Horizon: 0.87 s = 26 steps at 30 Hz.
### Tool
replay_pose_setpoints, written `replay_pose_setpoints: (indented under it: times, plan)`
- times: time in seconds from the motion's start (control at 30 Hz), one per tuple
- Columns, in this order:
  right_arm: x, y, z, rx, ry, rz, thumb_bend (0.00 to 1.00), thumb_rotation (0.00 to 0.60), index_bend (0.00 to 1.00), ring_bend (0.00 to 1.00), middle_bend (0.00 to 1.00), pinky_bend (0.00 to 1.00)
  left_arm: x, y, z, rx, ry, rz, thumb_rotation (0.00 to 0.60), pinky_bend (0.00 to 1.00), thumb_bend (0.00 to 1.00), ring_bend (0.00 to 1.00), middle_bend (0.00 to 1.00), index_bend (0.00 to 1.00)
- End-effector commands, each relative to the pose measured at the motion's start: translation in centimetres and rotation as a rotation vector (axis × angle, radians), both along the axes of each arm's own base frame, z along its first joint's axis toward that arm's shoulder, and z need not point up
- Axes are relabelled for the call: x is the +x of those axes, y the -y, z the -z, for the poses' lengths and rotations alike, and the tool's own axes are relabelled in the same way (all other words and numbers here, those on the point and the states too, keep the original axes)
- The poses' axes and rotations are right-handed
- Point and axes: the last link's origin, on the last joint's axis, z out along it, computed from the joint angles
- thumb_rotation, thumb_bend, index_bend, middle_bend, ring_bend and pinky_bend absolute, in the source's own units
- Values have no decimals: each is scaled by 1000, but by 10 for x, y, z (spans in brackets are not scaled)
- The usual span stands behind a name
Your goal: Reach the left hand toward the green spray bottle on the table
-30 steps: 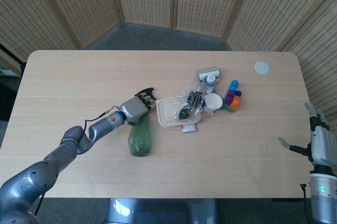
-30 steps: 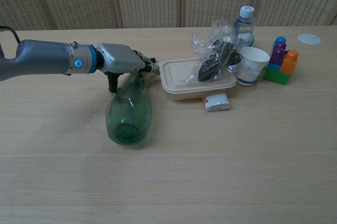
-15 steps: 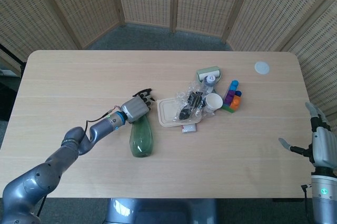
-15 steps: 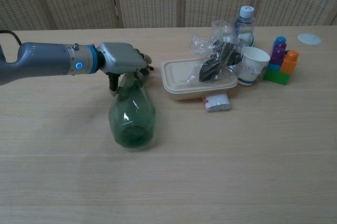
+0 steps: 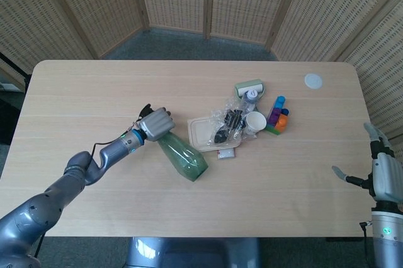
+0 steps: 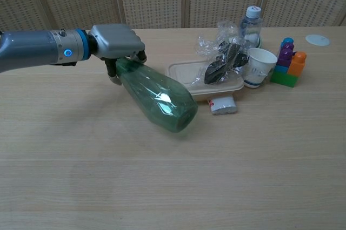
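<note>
The green spray bottle (image 5: pixel 184 156) (image 6: pixel 157 96) is clear green plastic. My left hand (image 5: pixel 155 123) (image 6: pixel 115 44) grips its neck end and holds it tilted, its wide base pointing toward the table's front right and lifted off the wood. The bottle's base hangs in front of the beige food container (image 6: pixel 184 74). My right hand (image 5: pixel 378 170) is at the far right table edge in the head view, fingers spread, holding nothing; the chest view does not show it.
Behind the bottle stands a cluster: the beige container (image 5: pixel 203 134) with crumpled plastic wrap (image 6: pixel 223 52), a paper cup (image 6: pixel 259 66), a water bottle (image 6: pixel 251 22), stacked toy bricks (image 6: pixel 287 62) and a small white packet (image 6: pixel 223 105). A white lid (image 5: pixel 313 80) lies far back right.
My left hand kept hold of the bottle's neck and lifted it. The hand drew back left while the bottle's base swung up and to the right, off the table.
</note>
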Motion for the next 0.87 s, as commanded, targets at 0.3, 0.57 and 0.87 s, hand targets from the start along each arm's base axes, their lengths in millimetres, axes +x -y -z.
replay_pose_setpoints:
  times: [0.3, 0.57, 0.87]
  plan:
    - [8, -5, 0, -2, -5, -23, 0, 600, 0, 0, 0, 0, 31, -4, -106, 145, 130, 93, 600, 452, 2, 418, 594, 720]
    - [12, -11, -5, -14, 7, -39, 0, 600, 0, 0, 0, 0, 75, 6, -207, 310, 193, 133, 600, 451, 0, 415, 554, 679]
    - [11, -14, -12, -29, 24, -46, 0, 600, 0, 0, 0, 0, 111, 22, -282, 446, 186, 148, 600, 451, 0, 414, 539, 661]
